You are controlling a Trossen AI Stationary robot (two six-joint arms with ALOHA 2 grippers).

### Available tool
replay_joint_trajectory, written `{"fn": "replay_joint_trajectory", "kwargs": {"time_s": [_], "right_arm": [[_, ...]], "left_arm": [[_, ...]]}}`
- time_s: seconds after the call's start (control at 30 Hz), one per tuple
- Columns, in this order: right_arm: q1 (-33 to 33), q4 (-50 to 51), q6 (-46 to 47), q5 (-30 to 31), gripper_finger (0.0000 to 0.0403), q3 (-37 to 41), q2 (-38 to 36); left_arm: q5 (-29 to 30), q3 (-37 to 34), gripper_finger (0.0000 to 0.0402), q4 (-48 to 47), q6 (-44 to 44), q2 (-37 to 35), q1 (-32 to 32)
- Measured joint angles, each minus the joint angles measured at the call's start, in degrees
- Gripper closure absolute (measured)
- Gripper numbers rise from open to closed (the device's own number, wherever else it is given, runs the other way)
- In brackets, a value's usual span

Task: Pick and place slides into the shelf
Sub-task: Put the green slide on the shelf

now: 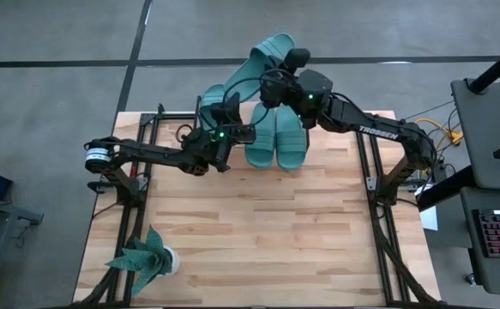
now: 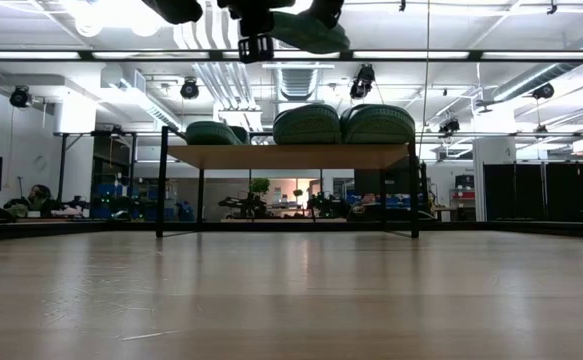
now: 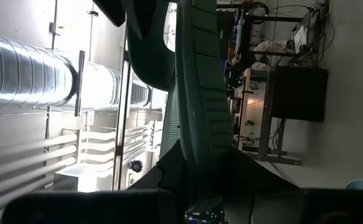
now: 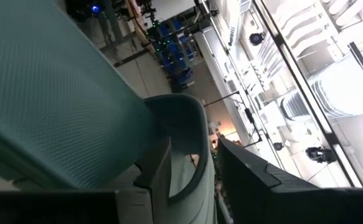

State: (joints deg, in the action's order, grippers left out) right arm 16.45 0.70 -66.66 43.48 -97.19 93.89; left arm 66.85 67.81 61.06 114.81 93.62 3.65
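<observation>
One teal slide (image 1: 271, 56) is held up in the air above the far edge of the table, over the shelf (image 2: 291, 155). My left gripper (image 1: 230, 110) is shut on its near end. My right gripper (image 1: 275, 86) stands open at the slide's strap (image 4: 190, 124), with one finger under the strap and one outside it. Three more slides rest on their soles on the shelf's plank: one at the left (image 2: 211, 132) and two side by side at the right (image 2: 306, 124) (image 2: 378, 124). My left gripper pinches the near end of the slide's sole (image 3: 200, 146) between its two fingers, coming from the table's near side and pointing slightly upward, along the sole. The slide is lifted clear and is held sole down, its ribbed underside (image 3: 203, 87) turned to the floor. My right gripper's fingers (image 4: 249, 177) stand astride the strap's edge; a narrow gap shows beside the outer finger, and I cannot tell whether the inner one touches.
A teal leafy plant in a white pot (image 1: 147, 259) stands at the table's near left corner. Black frame rails (image 1: 142, 150) (image 1: 374, 172) run along both table sides. The wooden tabletop (image 1: 258, 232) in front of the shelf lies bare.
</observation>
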Motion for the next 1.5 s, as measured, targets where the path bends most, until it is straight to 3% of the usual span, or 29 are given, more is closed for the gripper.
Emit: {"fn": "replay_joint_trajectory", "kwargs": {"time_s": [0.63, 0.77, 1.0, 1.3, 1.5], "right_arm": [[-2.19, 0.40, 0.83, 1.82, 0.0284, -0.74, -2.15], [-2.29, 5.00, 5.95, 1.54, 0.0284, -1.17, -4.04], [-2.30, 25.69, 16.47, 1.13, 0.0276, -9.46, -3.19], [-2.40, 33.21, 20.16, 1.55, 0.0230, -23.06, 4.17], [-2.34, 38.65, 19.72, 4.08, 0.0220, -33.46, 11.80]], "left_arm": [[-1.13, 0.04, 0.0355, 1.63, 3.20, -0.02, 1.30], [-1.49, 0.04, 0.0355, 2.03, 4.53, -0.04, 1.37], [-1.25, 0.04, 0.0355, 1.73, 6.09, -0.04, 1.53], [-1.27, 0.11, 0.0355, 2.12, 6.17, 0.07, 1.65], [-1.16, 0.09, 0.0355, 3.09, 7.96, 0.11, 1.85]]}}
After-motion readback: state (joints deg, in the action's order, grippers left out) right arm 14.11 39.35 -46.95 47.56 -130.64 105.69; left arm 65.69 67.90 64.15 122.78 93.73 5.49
